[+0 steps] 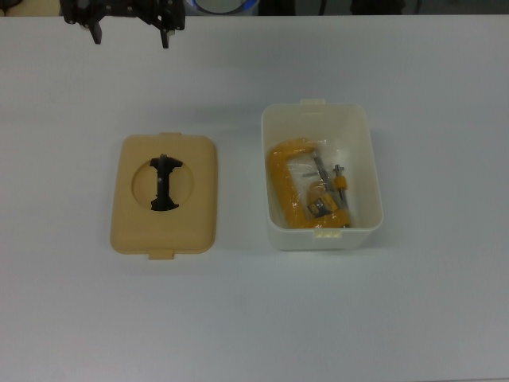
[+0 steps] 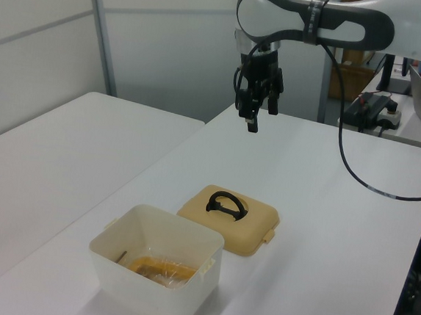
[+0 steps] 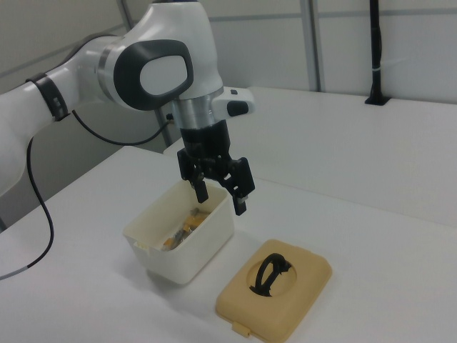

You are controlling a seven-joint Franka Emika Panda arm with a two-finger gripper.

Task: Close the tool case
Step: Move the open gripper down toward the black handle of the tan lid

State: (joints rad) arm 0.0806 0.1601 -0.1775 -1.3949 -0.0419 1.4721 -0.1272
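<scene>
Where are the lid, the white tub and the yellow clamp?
lid (image 1: 127, 215), top view, its flat tan top.
white tub (image 1: 320, 239), top view, its near wall.
yellow clamp (image 1: 280, 171), top view, its curved frame.

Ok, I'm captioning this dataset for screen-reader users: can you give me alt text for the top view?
A white tub sits open on a white table, holding a yellow clamp, with its tan lid lying flat beside it on the top view's left, black handle up. The robot's hand hangs open at the top edge, touching nothing.
</scene>
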